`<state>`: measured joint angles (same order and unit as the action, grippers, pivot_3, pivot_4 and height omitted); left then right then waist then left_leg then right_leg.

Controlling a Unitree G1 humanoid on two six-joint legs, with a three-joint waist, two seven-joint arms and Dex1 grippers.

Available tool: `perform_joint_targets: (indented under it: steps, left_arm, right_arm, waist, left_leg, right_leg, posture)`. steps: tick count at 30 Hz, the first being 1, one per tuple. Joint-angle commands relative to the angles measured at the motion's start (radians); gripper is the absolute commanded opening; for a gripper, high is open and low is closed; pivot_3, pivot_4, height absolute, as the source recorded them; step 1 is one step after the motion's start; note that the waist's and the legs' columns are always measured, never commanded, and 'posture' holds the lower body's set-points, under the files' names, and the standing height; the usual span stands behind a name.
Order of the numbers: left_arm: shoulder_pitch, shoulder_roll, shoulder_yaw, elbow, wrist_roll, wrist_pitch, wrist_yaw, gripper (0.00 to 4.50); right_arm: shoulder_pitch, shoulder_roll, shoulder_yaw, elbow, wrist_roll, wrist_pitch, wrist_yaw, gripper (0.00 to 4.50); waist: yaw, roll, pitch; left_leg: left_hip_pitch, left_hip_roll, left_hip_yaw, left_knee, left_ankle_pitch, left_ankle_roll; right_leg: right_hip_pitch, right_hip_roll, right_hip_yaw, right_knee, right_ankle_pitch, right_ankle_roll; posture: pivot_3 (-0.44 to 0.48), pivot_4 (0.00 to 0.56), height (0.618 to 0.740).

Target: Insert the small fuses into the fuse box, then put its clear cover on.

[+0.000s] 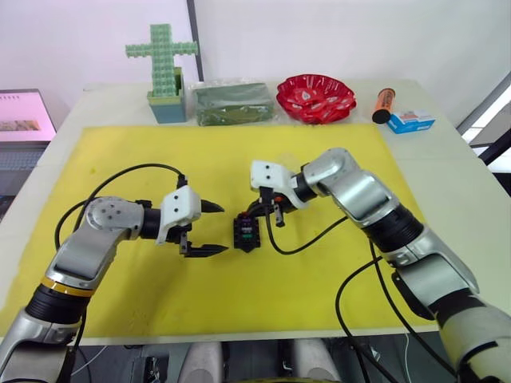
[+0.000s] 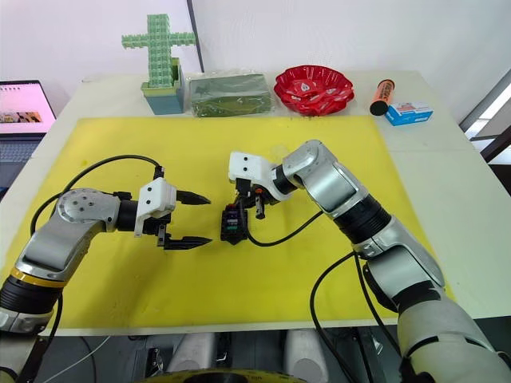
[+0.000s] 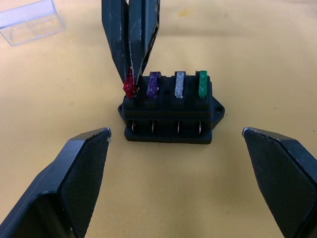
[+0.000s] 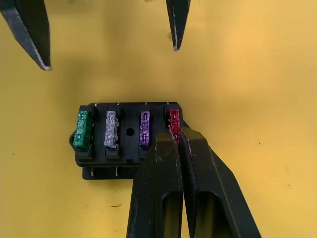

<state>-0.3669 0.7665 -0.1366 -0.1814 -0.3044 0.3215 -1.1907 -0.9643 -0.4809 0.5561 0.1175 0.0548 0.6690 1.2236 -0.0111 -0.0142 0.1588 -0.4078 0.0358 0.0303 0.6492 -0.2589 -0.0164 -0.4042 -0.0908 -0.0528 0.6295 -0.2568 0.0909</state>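
Four fuses (image 3: 176,84) sit seated in the fuse box (image 3: 171,116); our right gripper (image 4: 174,130), pinched on the red fuse (image 4: 174,119) at the end slot, could tilt it; our left gripper (image 1: 209,228) gapes beside.

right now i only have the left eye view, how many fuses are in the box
Observer: Four stand in the fuse box: green fuse, grey fuse, purple fuse, and red fuse in an end slot.
Operator: is the red one released
Observer: No, the right jaws are shut on the red fuse, which leans a little.
Operator: where's the cover
Observer: The clear cover lies on the yellow mat, apart from the box.
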Motion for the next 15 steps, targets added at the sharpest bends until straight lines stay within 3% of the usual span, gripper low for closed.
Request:
perform_joint_targets:
  steps: [1, 15]
  left_arm:
    - [-0.007, 0.011, 0.016, -0.033, 0.003, -0.016, 0.005, 4.50]
    - [-0.010, 0.006, 0.015, -0.032, 0.009, -0.017, 0.011, 4.50]
  right_arm:
    - [-0.007, 0.009, 0.035, 0.017, -0.030, 0.015, 0.011, 0.03]
    - [-0.031, 0.032, 0.063, 0.029, -0.003, 0.184, 0.051, 0.03]
  waist:
    - [0.000, 0.000, 0.000]
    - [0.000, 0.000, 0.000]
  left_leg:
    - [0.000, 0.000, 0.000, 0.000, 0.000, 0.000]
    - [0.000, 0.000, 0.000, 0.000, 0.000, 0.000]
  right_leg:
    - [0.000, 0.000, 0.000, 0.000, 0.000, 0.000]
    - [0.001, 0.000, 0.000, 0.000, 0.000, 0.000]
  posture:
    - [0.000, 0.150, 0.740]
    - [0.000, 0.150, 0.740]
